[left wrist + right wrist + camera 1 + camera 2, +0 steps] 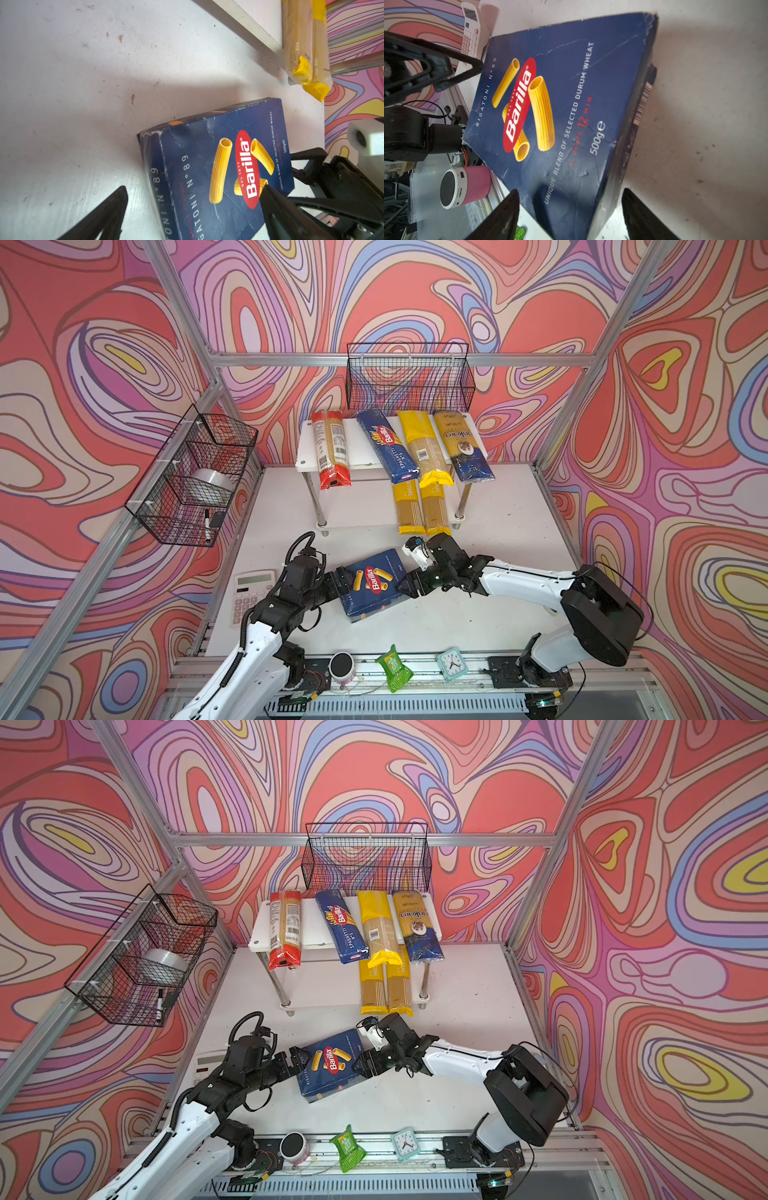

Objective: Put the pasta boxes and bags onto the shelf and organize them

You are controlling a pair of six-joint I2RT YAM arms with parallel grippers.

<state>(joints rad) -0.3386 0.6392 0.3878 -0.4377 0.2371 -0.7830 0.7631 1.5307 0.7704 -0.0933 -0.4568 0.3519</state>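
Observation:
The wide dark blue Barilla rigatoni box [374,585] [332,1069] lies on the white table between my two grippers. At its left end, my left gripper [341,578] [195,191] is open, jaws either side of the box [207,166] corner. My right gripper [409,583] [570,199] is open at the opposite end, with gaps between both fingers and the box [560,104]. On the top tier of the white shelf [309,439] lie a red bag [332,448], the narrow spaghetti box [386,445], a yellow bag [424,448] and a gold and blue bag [461,443]. Two yellow bags [422,506] lie on the lower tier.
A white calculator [251,595] lies left of my left arm. Along the front rail stand a pink speaker [341,668], a small green packet [392,668] and a mint clock [451,663]. Black wire baskets hang on the left wall [195,472] and the back wall [409,379].

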